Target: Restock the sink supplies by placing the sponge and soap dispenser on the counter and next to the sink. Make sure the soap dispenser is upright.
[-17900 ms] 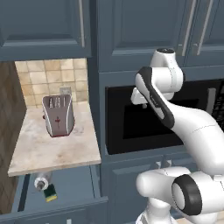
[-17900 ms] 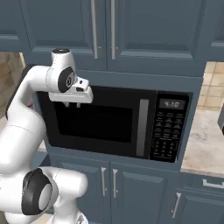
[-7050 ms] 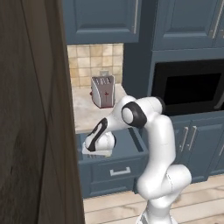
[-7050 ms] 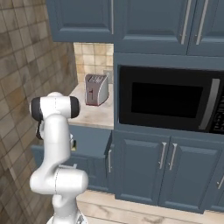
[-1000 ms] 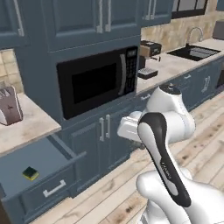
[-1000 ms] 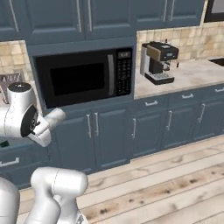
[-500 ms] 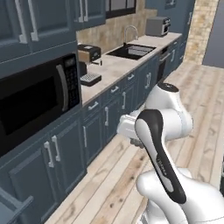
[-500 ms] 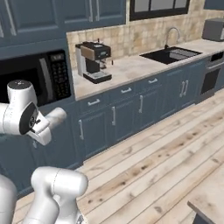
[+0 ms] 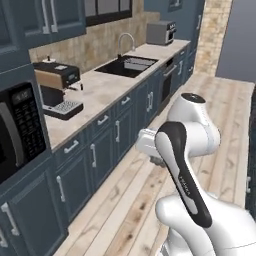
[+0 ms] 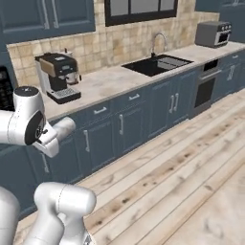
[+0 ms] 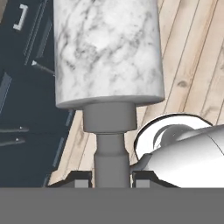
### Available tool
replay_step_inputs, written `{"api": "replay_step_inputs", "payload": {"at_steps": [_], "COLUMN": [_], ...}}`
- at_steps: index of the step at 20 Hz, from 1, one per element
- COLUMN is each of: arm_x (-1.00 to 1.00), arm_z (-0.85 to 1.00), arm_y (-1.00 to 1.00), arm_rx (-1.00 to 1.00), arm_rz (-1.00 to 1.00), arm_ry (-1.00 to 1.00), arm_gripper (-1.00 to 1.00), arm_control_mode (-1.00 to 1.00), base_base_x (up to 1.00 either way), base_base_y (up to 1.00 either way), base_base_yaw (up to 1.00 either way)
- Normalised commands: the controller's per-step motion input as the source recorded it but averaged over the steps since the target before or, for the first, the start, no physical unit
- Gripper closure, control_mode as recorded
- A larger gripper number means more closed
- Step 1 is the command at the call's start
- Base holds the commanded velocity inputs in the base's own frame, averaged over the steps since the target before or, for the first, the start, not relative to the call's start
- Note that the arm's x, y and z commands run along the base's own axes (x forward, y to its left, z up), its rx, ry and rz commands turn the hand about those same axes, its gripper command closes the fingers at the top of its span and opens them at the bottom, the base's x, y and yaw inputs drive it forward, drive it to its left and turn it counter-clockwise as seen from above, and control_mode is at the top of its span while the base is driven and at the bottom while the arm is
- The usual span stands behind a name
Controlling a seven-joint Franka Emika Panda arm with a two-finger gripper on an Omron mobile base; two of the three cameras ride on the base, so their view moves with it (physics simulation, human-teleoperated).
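Gripping the pale marbled cylindrical soap dispenser [image 11: 107, 52] by its narrow grey neck, the gripper [image 11: 112, 177] has both dark tips clamped either side of the stem, so the bottle's long axis runs straight out along the hand. The arm sits folded low and close to the base, w/ the hand tucked in over the plank floor. The black rectangular sink [image 10: 155, 64] lies well ahead, set in the light beige counter [image 10: 109, 79] beyond the coffee machine [image 10: 58, 75]; base prob. needs to close that gap first.
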Motion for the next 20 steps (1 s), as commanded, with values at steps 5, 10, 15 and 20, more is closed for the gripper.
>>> {"api": "replay_step_inputs", "payload": {"at_steps": [5, 10, 15, 20], "arm_x": [0.0, 0.0, 0.0, 0.0], "arm_z": [0.0, 0.0, 0.0, 0.0], "arm_y": [0.0, 0.0, 0.0, 0.0], "arm_rx": [0.0, 0.0, 0.0, 0.0], "arm_rz": [0.0, 0.0, 0.0, 0.0], "arm_ry": [0.0, 0.0, 0.0, 0.0], "arm_gripper": [1.0, 1.0, 1.0, 1.0], "arm_control_mode": [1.0, 1.0, 1.0, 1.0], "base_base_x": [1.0, 1.0, 1.0, 1.0], "base_base_y": [0.47, 0.18, -0.37, -0.64], "base_base_yaw": [-0.08, -0.06, 0.02, 0.11]}}
